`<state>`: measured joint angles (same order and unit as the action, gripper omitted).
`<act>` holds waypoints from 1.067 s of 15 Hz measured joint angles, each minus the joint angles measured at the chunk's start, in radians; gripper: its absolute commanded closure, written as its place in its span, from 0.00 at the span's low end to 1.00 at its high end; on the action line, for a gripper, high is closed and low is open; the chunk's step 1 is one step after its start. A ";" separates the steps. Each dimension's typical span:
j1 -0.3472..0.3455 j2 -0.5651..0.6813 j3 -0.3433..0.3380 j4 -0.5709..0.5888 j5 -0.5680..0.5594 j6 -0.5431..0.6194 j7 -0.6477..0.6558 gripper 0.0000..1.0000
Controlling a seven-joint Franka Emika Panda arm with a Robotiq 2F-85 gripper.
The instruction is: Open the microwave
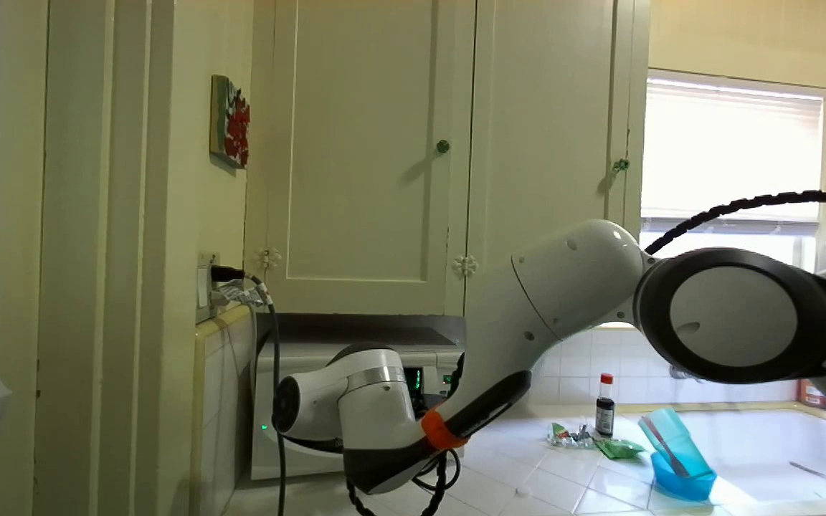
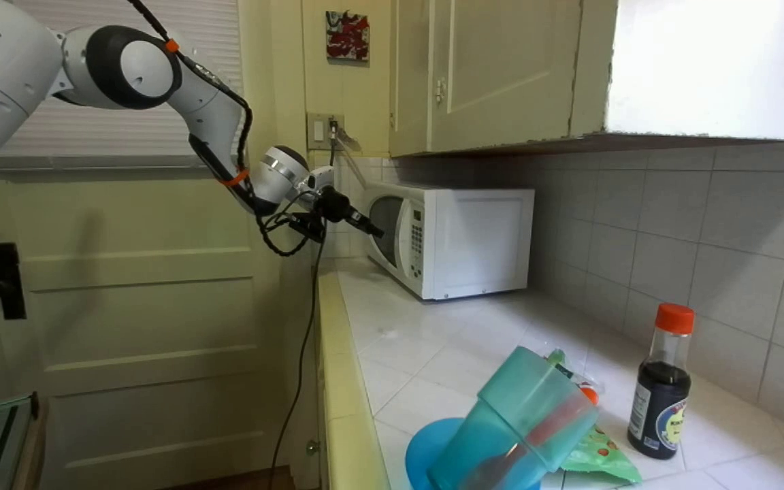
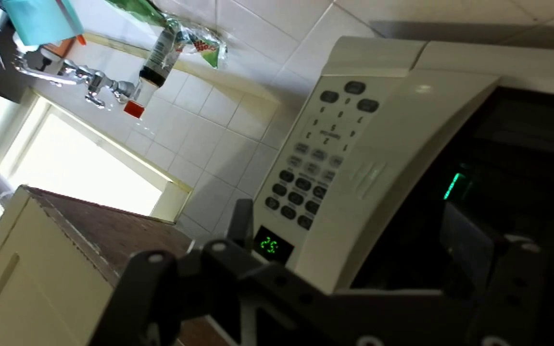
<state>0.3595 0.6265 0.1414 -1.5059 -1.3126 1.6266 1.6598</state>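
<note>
On a white-tiled table (image 2: 433,327) with a yellow edge, a white boxy countertop microwave (image 2: 450,241) — closed door (image 2: 390,212), dark rounded glass window (image 3: 517,158), curved white handle (image 2: 403,235), narrow pale control panel (image 3: 306,178) with dark oval buttons and a green-lit digit display (image 3: 273,245). At the microwave's front, slim dark fingers (image 3: 242,223), spread wide apart — in the wrist view, one near the panel's outer edge by the display, one before the dark glass. Contact between fingers and microwave impossible to tell.

Stretched toward the microwave in both exterior views, a jointed white arm (image 2: 205,112) with black trim and orange bands. Above the microwave, cream-painted panelled cabinets (image 1: 355,179). In front of the microwave, a thin black hanging cable (image 2: 314,292).

Well apart from the microwave, beyond the panel side, an upright glass bottle (image 2: 664,381) of dark liquid, red-capped, and a crumpled green plastic packet (image 1: 617,448). Farther from the microwave, a tilted translucent turquoise cup (image 2: 514,391), lower end at a round blue dish (image 1: 682,486).
</note>
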 measured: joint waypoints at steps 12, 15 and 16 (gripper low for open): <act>-0.008 0.045 -0.025 0.068 -0.021 0.003 -0.002 0.00; -0.016 0.053 -0.026 0.088 -0.022 0.015 -0.006 0.00; -0.020 0.054 -0.026 0.089 -0.021 0.023 -0.006 0.00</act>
<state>0.3395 0.6804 0.1150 -1.4168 -1.3341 1.6498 1.6538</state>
